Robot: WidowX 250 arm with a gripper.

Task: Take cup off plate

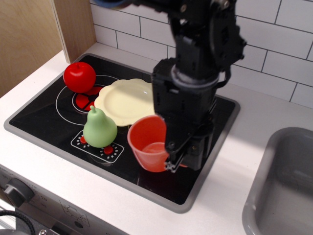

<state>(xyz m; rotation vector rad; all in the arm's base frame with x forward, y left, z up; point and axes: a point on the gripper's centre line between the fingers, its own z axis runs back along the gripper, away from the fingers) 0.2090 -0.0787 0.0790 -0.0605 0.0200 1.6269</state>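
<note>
The red-orange translucent cup [149, 144] is upright at the front of the black stovetop [49, 122], off the plate and just in front of its near right edge. My black gripper [177, 157] comes down from above and is shut on the cup's right side, where the handle is hidden behind it. Whether the cup rests on the stovetop or hangs just above it is unclear. The pale cream-yellow scalloped plate [124, 100] lies empty on the stovetop behind and left of the cup.
A green pear [100, 128] stands left of the cup, close to the plate's front edge. A glossy red apple [79, 77] sits at the stovetop's back left. A grey sink [283, 186] is at the right. A wooden panel [29, 39] and a tiled wall stand behind.
</note>
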